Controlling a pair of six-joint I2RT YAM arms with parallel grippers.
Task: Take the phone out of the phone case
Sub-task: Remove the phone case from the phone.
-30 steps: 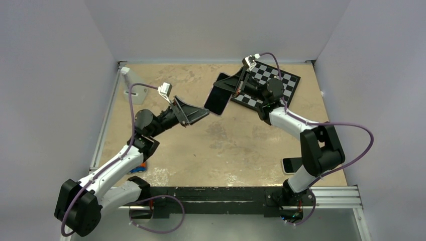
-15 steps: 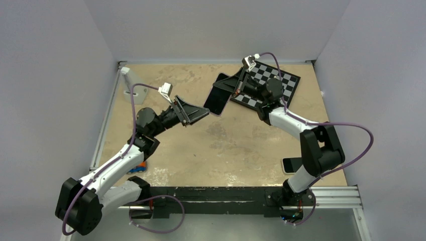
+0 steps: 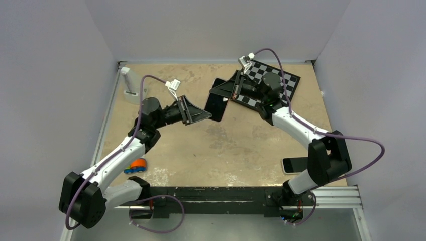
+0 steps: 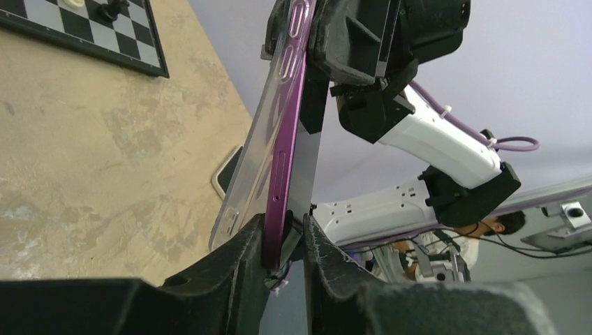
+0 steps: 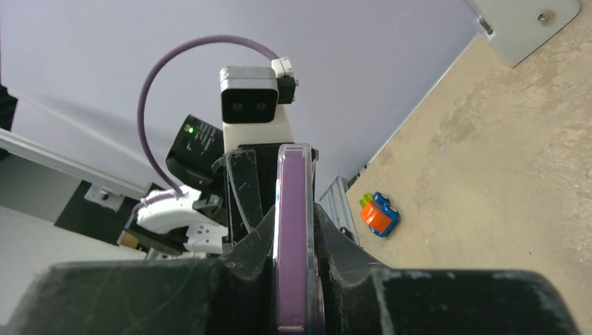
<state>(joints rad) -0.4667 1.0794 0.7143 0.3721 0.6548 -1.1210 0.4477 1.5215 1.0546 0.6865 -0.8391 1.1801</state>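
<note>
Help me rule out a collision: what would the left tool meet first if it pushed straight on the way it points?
The left tool is shut on the phone, so that comes first. Just beyond, the right tool clamps the far end and would likely be hit next.

Table: your work surface is a tan, mottled table point(image 3: 221, 150) with pale walls on three sides.
Far right corner: a checkered chessboard point(image 3: 289, 80) lies flat, askew to the edges.
Far left corner: a small pale bracket point(image 3: 131, 86) stands by the rail.
Near left: you have an orange and blue toy point(image 3: 136, 165).
Near right: a white-rimmed phone point(image 3: 295, 164) lies screen up.
</note>
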